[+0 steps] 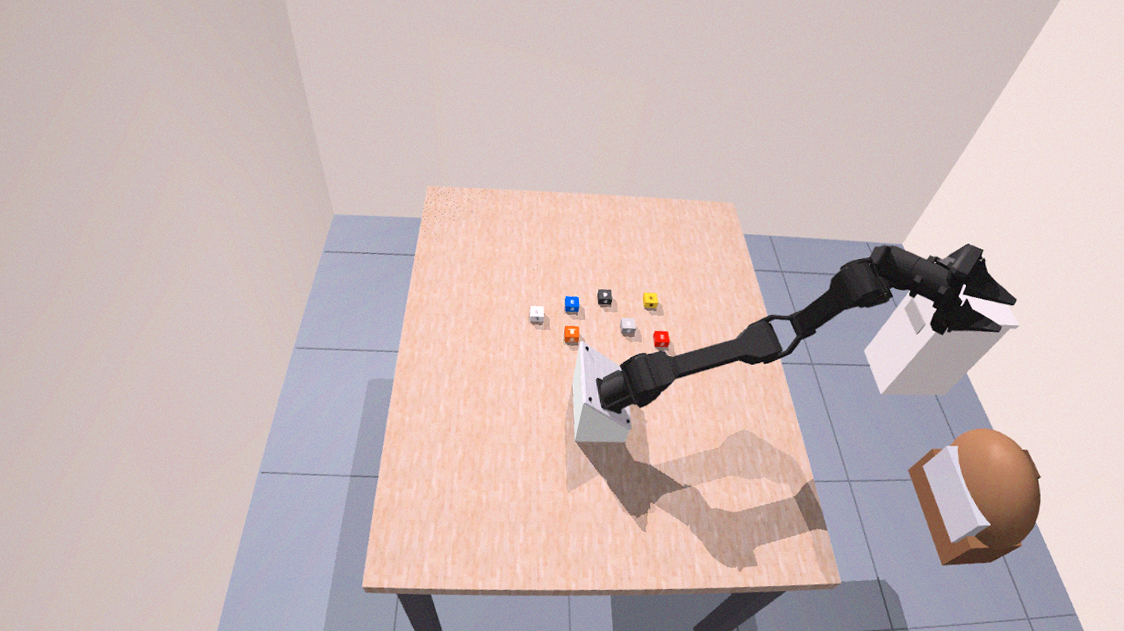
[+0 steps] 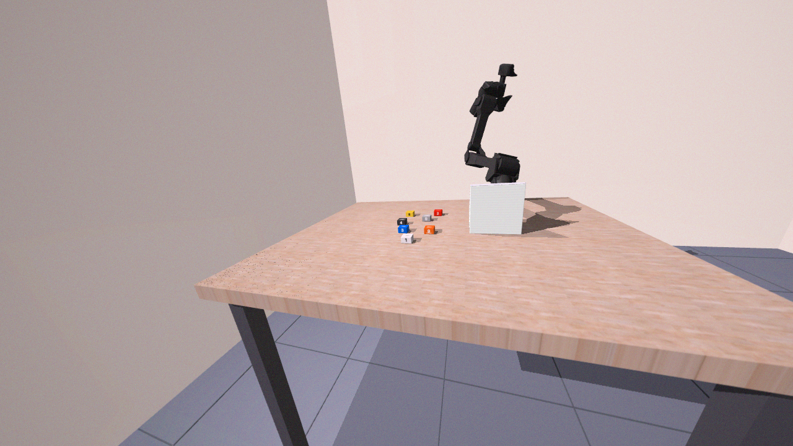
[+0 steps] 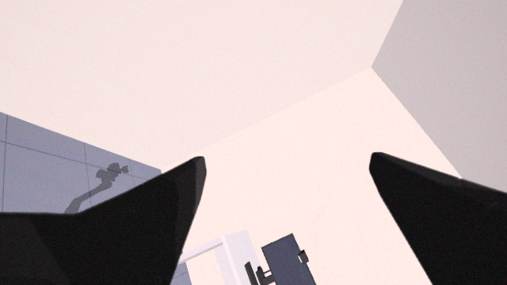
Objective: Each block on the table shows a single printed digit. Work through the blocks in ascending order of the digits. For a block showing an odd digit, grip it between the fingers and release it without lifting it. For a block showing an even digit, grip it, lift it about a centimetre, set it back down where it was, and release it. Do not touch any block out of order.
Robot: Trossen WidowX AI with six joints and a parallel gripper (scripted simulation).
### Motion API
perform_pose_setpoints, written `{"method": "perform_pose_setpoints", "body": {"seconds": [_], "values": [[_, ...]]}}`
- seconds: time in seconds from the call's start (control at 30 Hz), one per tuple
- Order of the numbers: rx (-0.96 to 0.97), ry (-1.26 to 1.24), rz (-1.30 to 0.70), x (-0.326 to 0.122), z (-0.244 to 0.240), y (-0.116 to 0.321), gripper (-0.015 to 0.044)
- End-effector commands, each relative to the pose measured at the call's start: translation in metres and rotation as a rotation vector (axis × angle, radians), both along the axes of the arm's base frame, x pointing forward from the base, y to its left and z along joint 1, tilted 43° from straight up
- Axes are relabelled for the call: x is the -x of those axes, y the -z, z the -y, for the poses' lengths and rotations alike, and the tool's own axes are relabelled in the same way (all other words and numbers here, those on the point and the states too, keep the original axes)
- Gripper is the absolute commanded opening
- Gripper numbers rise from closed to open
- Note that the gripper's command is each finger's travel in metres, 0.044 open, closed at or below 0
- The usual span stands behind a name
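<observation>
Holding my gripper [image 1: 1006, 315] [image 2: 513, 85] [image 3: 286, 162] high beyond the worktop [image 1: 490, 499] [image 2: 443, 277], fingers apart and empty, presumably so white block 1 [image 1: 536, 315] [image 2: 407, 238] gets first touch.

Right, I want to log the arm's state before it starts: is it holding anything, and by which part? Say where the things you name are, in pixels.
Nothing is held: the gripper [image 1: 1006, 315] [image 2: 513, 85] [image 3: 286, 162] is open, with no block between its fingers.

Open air is being left between the gripper [image 1: 1007, 315] [image 3: 287, 162] and the wall ahead. On the table [image 1: 492, 517] [image 2: 443, 277], low approaches between neighbouring blocks are being left as they are.
</observation>
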State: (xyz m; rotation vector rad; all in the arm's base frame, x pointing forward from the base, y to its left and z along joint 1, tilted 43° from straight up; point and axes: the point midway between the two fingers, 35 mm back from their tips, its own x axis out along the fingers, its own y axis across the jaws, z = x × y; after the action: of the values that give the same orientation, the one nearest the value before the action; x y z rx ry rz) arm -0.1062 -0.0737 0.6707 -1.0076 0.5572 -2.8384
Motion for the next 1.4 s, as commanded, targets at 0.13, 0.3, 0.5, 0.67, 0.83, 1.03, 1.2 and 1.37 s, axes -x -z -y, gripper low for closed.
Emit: {"method": "perform_pose_setpoints", "body": {"seconds": [0.13, 0.3, 0.5, 0.67, 0.83, 1.03, 1.2, 1.37], "values": [[0.208, 0.216, -0.088, 0.004, -0.092, -0.006, 0.04], [0.353, 0.396, -0.16, -0.009, -0.159, 0.001, 0.04], [0.575, 0.704, -0.277, -0.058, -0.254, 0.028, 0.04], [0.747, 0.969, -0.371, -0.116, -0.313, 0.065, 0.04], [0.916, 1.237, -0.458, -0.184, -0.348, 0.112, 0.04], [1.131, 1.566, -0.55, -0.269, -0.358, 0.18, 0.04], [1.332, 1.837, -0.611, -0.335, -0.339, 0.243, 0.04], [1.566, 2.095, -0.652, -0.387, -0.296, 0.308, 0.04]]}}
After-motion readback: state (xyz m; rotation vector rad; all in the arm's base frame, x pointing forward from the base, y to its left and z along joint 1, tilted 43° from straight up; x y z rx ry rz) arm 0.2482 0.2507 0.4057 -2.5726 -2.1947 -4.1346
